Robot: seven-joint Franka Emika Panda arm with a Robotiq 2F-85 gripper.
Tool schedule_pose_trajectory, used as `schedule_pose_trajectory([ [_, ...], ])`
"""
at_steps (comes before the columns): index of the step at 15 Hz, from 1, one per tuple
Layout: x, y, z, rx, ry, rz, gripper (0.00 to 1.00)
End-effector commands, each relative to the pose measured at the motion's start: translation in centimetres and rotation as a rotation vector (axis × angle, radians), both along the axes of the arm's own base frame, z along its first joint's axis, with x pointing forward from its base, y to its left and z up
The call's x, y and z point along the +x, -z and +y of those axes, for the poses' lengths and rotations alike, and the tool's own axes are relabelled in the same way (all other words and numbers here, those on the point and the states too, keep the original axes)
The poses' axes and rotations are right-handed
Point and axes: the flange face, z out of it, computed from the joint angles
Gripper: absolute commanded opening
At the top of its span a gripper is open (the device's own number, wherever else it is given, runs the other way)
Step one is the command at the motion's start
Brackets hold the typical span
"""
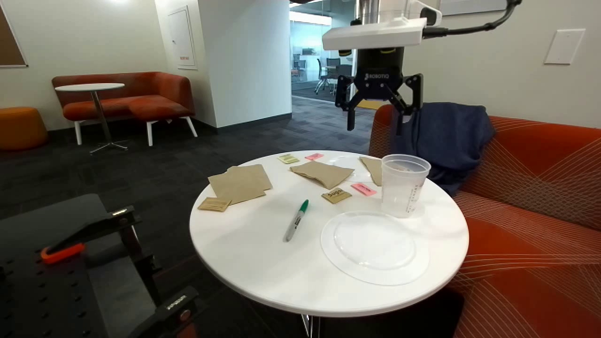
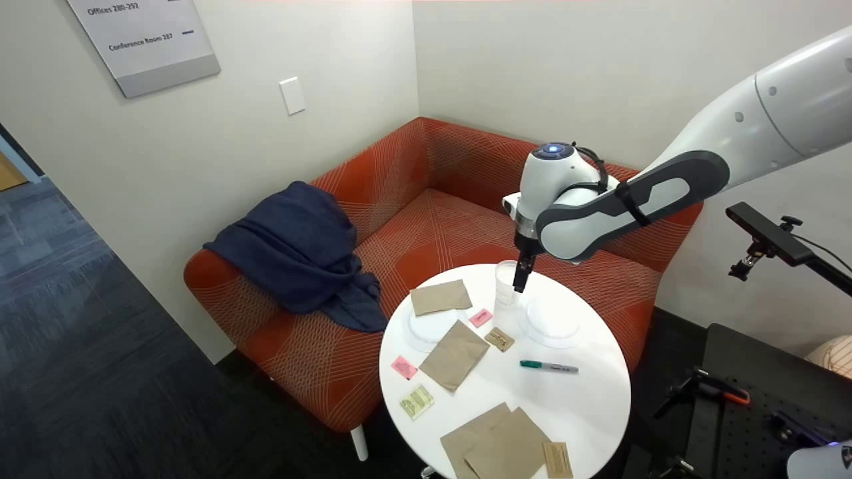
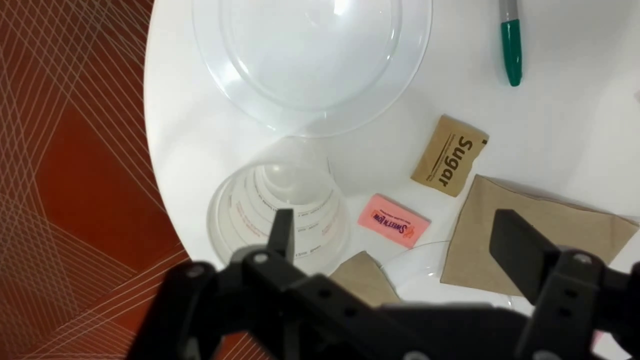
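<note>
Hand (image 1: 375, 123) spread wide, empty, hangs above the desk (image 1: 244, 249). Cup (image 1: 404, 192) stands upright near edge by the sofa (image 1: 530, 230); pink packet (image 3: 394, 220), sugar packet (image 3: 450, 156) lie farther in.

Red-orange sofa (image 1: 530, 188) set below and beside the pincer (image 1: 375, 123), pale wall (image 1: 497, 75) behind, seemingly glazed room (image 1: 312, 44) glimpsed far beyond.

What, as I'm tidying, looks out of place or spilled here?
The dark blue cloth looks out of place, draped in rumpled folds over one end of the sofa. The green-capped marker seems odd on a table of packets and brown papers. No spill shows; the plastic cup stands upright.
</note>
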Motion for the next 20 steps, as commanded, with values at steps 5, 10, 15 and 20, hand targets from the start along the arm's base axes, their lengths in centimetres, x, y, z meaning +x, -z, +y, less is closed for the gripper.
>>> schedule_pose_trajectory([
  [5,2.0,2.3,-1.3,0.026,-0.018,0.012,1.00],
  [10,3.5,4.3,-1.2,0.024,-0.016,0.017,1.00],
  [15,5.3,6.2,-0.9,0.032,-0.023,0.019,1.00],
  [20,6.3,7.7,-0.9,0.035,-0.017,0.029,0.74],
])
